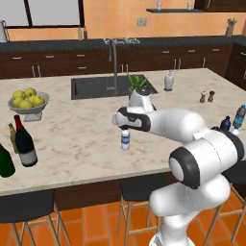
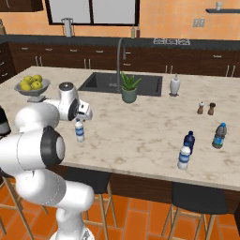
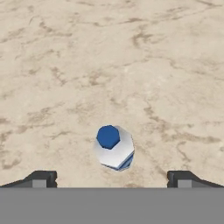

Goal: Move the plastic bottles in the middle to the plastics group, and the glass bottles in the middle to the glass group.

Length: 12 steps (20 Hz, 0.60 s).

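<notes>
On the veined marble counter [image 1: 72, 139], the tall near-black wine bottle [image 1: 24, 141] (red neck, grey label) stands far left beside the dark green bottle [image 1: 6, 162]. Mid-counter, a small clear blue-capped bottle [image 3: 113, 147] stands upright below the gripper [image 3: 111, 178], jaws wide apart, nothing held. The right base view shows a solid dark blue bottle [image 2: 188, 140] and another clear one [image 2: 184, 158] far right.

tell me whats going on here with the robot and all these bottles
The robot arm is sorting bottles on a marble island. Its claw is open and hovers right above a small clear bottle with a blue cap, which stands upright and is not gripped. The wine bottle stands at one end beside a green bottle and a brown bottle. At the other end stand a dark blue bottle and two more clear bottles.
</notes>
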### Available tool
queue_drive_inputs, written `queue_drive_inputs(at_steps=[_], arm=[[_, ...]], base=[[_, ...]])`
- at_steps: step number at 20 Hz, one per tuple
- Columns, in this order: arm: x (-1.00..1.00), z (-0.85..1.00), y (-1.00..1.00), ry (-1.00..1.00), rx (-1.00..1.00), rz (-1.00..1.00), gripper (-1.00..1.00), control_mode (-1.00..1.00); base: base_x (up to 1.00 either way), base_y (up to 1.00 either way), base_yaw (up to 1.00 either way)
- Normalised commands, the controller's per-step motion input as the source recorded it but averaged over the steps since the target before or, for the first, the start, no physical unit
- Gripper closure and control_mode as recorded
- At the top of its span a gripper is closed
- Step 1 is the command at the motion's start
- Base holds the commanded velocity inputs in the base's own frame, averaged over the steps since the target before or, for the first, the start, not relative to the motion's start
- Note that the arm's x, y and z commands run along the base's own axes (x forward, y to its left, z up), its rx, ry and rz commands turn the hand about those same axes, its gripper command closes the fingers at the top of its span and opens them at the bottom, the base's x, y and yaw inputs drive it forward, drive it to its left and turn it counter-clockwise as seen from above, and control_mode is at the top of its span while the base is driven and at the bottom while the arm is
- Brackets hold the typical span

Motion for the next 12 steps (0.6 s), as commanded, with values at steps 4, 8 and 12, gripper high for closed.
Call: queue_drive_inputs(at_steps=[4, 8, 12], arm=[[0.0, -0.2, 0.32, 0.01, -0.02, 0.04, -1.0, -1.0], [0.0, -0.05, -0.18, 0.0, -0.01, 0.0, -1.0, -1.0], [0.0, 0.0, -0.41, 0.0, 0.0, 0.0, -1.0, -1.0]], base=[[0.0, 0.0, 0.0], [0.0, 0.0, 0.0], [0.0, 0.0, 0.0]])
